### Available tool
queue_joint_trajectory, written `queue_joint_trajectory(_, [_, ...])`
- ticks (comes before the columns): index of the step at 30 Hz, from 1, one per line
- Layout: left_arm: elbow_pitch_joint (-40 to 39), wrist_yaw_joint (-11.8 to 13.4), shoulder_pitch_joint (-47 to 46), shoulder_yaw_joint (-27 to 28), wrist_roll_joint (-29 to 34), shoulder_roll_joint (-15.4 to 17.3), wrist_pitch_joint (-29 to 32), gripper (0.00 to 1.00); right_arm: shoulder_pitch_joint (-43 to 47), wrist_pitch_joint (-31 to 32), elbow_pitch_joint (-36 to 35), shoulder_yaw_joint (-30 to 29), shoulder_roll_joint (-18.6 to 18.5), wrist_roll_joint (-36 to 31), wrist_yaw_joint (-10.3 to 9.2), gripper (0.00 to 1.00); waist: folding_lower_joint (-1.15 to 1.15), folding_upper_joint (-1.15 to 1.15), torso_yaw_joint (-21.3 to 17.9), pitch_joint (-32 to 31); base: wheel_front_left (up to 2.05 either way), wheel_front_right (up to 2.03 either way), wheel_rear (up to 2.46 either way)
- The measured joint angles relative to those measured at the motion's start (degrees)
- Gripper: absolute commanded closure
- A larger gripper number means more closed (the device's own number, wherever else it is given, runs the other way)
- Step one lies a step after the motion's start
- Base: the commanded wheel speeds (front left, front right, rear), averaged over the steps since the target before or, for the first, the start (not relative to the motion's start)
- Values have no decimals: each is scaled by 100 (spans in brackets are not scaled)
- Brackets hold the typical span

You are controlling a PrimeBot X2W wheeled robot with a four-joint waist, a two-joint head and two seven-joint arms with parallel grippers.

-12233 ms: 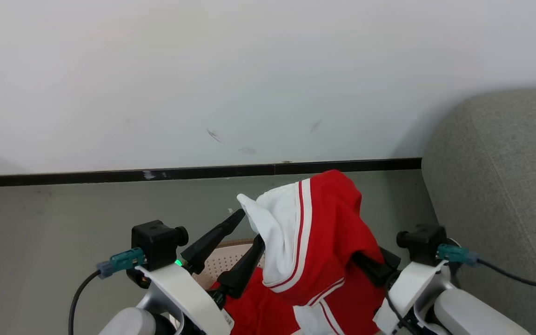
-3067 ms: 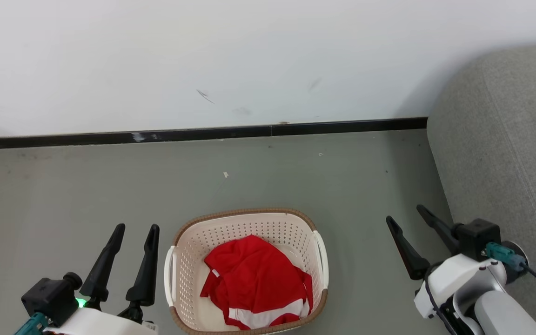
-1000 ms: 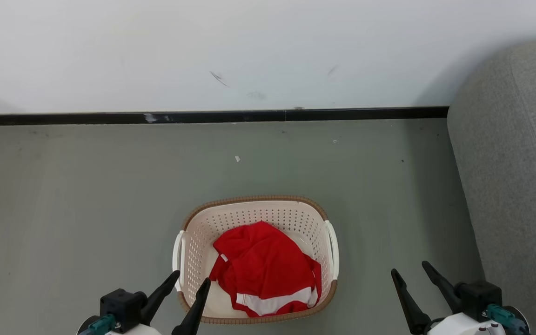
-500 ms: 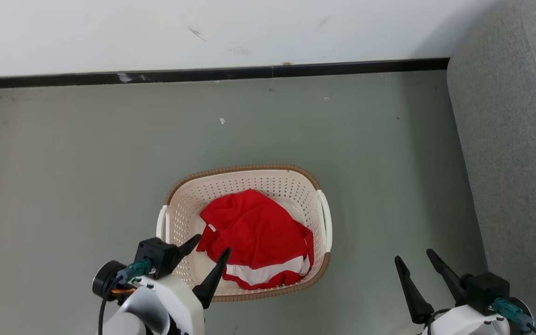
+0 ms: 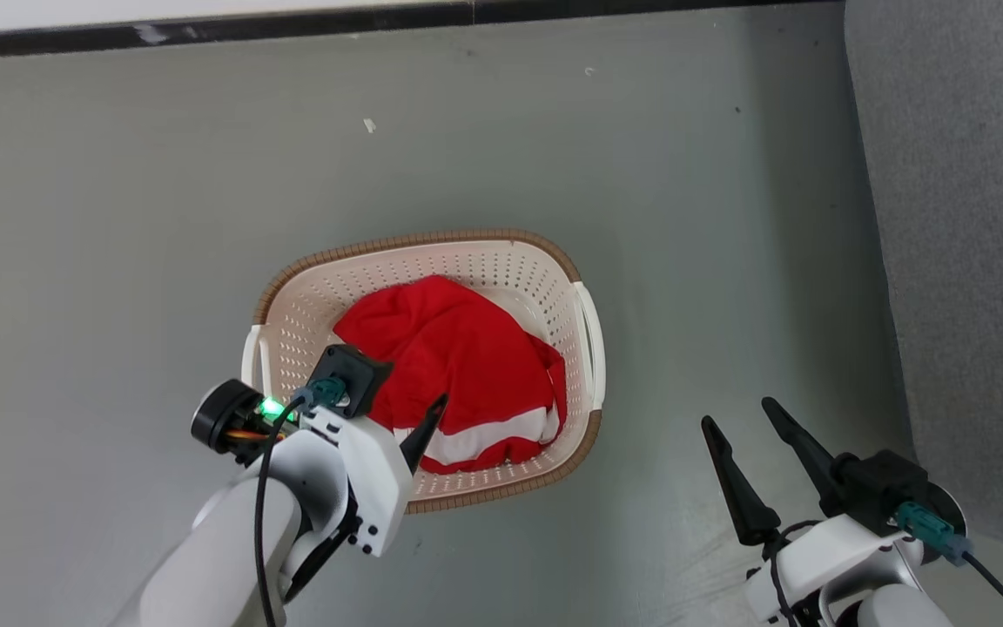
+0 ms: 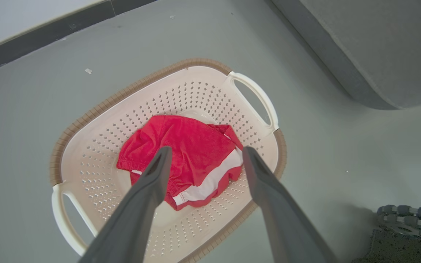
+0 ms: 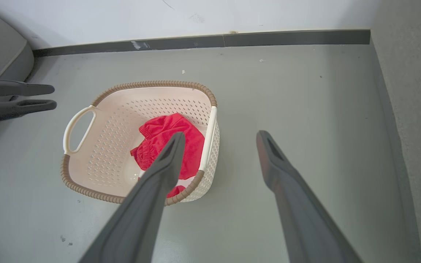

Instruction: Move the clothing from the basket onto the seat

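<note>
The basket (image 5: pixel 414 242) stands on the floor (image 5: pixel 118 218), well apart from the black skirting at the floor's far edge and from the seat (image 5: pixel 963 218), which runs along the floor's right edge. The clothing (image 5: pixel 458 366) lies inside the basket as a crumpled red heap, with a white band turned toward the basket's near rim. It is gathered over the bottom, closer to the right wall than to the left.

The left gripper (image 6: pixel 206 151) is held above the near left part of the basket with its fingers spread wide. In the left wrist view they frame the heap on either side, and no fabric is seen caught between them. Whether a fingertip touches the cloth cannot be told. The right gripper (image 5: pixel 738 413) is likewise spread and holds nothing. It is poised over bare floor between the basket and the seat.

For this garment the task is judged to be at its beginning: the reach is under way, but nothing has been grasped, lifted or carried. The closing on the fabric, the lift over the rim and the setting down on the seat are all left to be done. Whether other pieces already lie on the seat cannot be said, since just a strip of it is in view.
</note>
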Motion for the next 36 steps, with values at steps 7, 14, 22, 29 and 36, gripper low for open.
queue_joint_trajectory(7, [269,1,-541,-35,144,-34,232,0,-250,0,-43,66,0,0,0,0,0,0,-130,430,0,0,0])
queue_joint_trajectory(14, [627,1,-954,-26,193,-78,401,0,-464,0,-102,208,0,115,0,0,0,0,-309,898,0,0,0])
queue_joint_trajectory(22, [1012,2,-1254,168,193,101,443,0,-697,0,-242,292,0,368,0,0,0,0,-549,1384,0,0,0])
queue_joint_trajectory(29, [1247,12,-1594,360,196,314,441,0,-834,0,-276,485,0,457,0,0,0,0,-767,1768,0,0,0])
queue_joint_trajectory(36, [1458,37,-1920,460,308,474,439,0,-1014,-1,-338,717,0,572,0,0,0,0,-980,2113,0,0,0])
